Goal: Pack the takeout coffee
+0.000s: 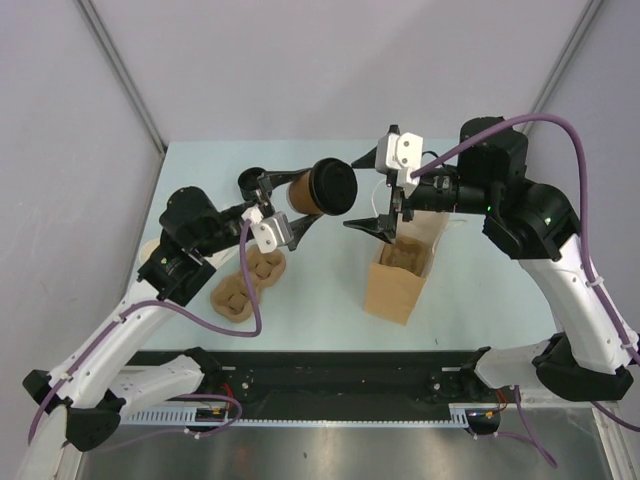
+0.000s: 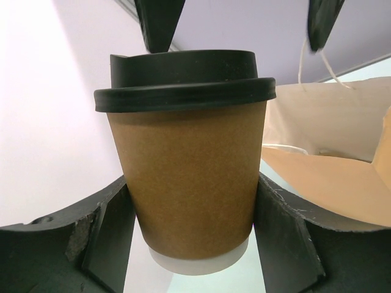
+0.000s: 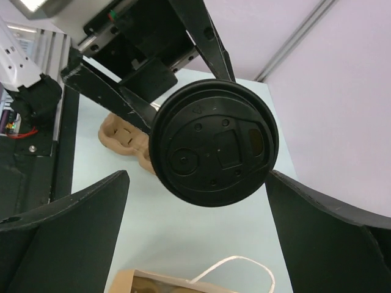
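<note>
The takeout coffee (image 1: 312, 190), a brown paper cup with a black lid (image 1: 336, 186), is held on its side above the table, lid pointing right. My left gripper (image 1: 303, 197) is shut on the cup's lower body. In the left wrist view the cup (image 2: 189, 177) sits between both fingers (image 2: 110, 235). My right gripper (image 1: 368, 195) stands open just right of the lid, facing it and not touching. In the right wrist view the lid (image 3: 214, 149) fills the middle, beyond my open right gripper (image 3: 195, 244). The open paper bag (image 1: 397, 282) stands below the right gripper.
A brown moulded cup carrier (image 1: 247, 280) lies on the table under the left arm, also seen as the carrier (image 3: 122, 137) in the right wrist view. The bag (image 2: 333, 155) has white string handles (image 3: 235, 268), and something brown sits inside it. Walls close in the far side.
</note>
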